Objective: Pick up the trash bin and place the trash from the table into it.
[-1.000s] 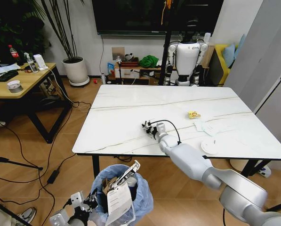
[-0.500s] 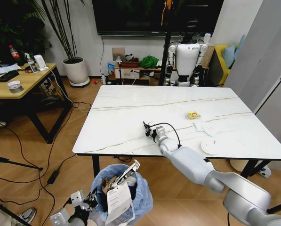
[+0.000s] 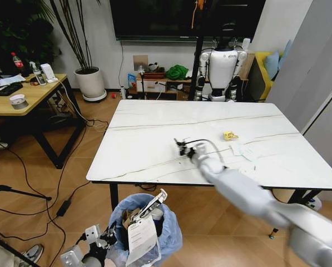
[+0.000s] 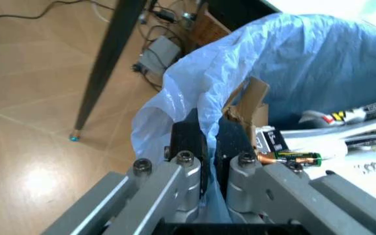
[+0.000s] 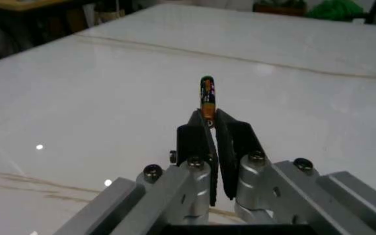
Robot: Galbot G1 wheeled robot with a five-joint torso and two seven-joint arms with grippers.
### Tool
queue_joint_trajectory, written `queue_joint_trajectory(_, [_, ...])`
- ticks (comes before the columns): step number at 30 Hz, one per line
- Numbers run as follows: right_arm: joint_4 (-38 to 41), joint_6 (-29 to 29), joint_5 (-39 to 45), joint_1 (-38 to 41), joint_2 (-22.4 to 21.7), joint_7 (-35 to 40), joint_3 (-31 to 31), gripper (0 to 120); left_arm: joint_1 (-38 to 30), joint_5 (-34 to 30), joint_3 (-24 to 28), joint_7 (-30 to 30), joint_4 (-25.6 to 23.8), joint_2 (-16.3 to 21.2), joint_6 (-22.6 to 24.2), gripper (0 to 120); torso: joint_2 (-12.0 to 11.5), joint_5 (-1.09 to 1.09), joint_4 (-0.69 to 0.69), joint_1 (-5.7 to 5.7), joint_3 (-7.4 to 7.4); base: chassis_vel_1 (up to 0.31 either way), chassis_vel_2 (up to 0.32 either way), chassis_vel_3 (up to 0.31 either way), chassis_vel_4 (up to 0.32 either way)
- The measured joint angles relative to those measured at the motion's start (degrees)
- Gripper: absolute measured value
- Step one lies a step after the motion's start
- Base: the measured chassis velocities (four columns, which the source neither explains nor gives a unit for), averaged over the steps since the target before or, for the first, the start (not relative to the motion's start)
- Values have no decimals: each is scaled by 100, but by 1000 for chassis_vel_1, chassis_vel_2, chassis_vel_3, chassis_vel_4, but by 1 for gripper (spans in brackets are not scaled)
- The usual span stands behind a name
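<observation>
My right claw (image 5: 209, 128) was pinched narrow on a battery (image 5: 206, 99), gripping it by its near end, so its long axis ran straight out ahead of my fingertips, clear above the table (image 3: 149, 133). My left claw (image 4: 206, 147) was clamped on the bag-lined rim of the bin (image 3: 171, 233), which hung low in front of me, below the table's near edge. From my right claw the bin lay back toward my body, down and to the left. That was the relation that counted, I judged: the battery had to come back over the edge before it could drop. The remaining trash (image 3: 229, 135) lay further to my right claw's right on the tabletop.
</observation>
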Motion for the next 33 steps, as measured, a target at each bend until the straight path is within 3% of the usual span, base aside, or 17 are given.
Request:
queue_joint_trajectory(1, [169,26,7,-55,-96,-41,25,0,0,-4,9,1,-6,8,0,0,0,-1,-1,-1,-1,-53,-33,-16,-28])
queue_joint_trajectory(2, [815,103,29,-272,-474,-167,148,0,0,-15,53,3,-29,46,0,0,2,-1,4,-3,-2,0,0,0,0])
queue_joint_trajectory(3, [815,103,29,-272,-474,-167,148,0,0,-15,53,3,-29,46,0,0,2,-1,4,-3,-2,0,0,0,0])
queue_joint_trajectory(8, [2744,304,58,-773,-1685,-274,361,0,55,16,158,5,-198,53,0,0,3,-1,7,-3,-3,0,0,0,0])
queue_joint_trajectory(10, [2795,319,56,-781,-1715,-287,359,0,58,20,159,5,-206,47,0,0,3,0,8,-3,-3,0,0,0,0])
queue_joint_trajectory(12, [3345,495,17,-853,-2006,-397,331,0,56,44,169,7,-254,11,-1,0,3,1,8,-3,-3,0,0,0,0])
queue_joint_trajectory(16, [3782,569,27,-866,-2148,-497,276,0,51,73,173,7,-263,-23,-1,0,3,-1,8,-3,-3,0,0,0,0])
queue_joint_trajectory(20, [4161,828,-126,-876,-2289,-1113,121,0,42,98,162,7,-270,-73,-3,0,3,-4,10,-3,-3,0,0,0,0])
queue_joint_trajectory(24, [4148,990,-332,-966,-2321,-1479,55,0,31,98,154,7,-269,-101,-3,0,3,-1,10,-2,-2,0,0,0,0])
queue_joint_trajectory(27, [3870,1195,-1113,-1123,-2270,-1966,-49,0,-37,97,154,6,-238,-163,-3,0,3,-2,8,-3,-2,0,0,0,0])
queue_joint_trajectory(33, [3553,1307,-1672,-1331,-2140,-2253,-65,0,-80,91,156,5,-222,-218,-4,0,3,-1,9,-2,-2,0,0,0,0])
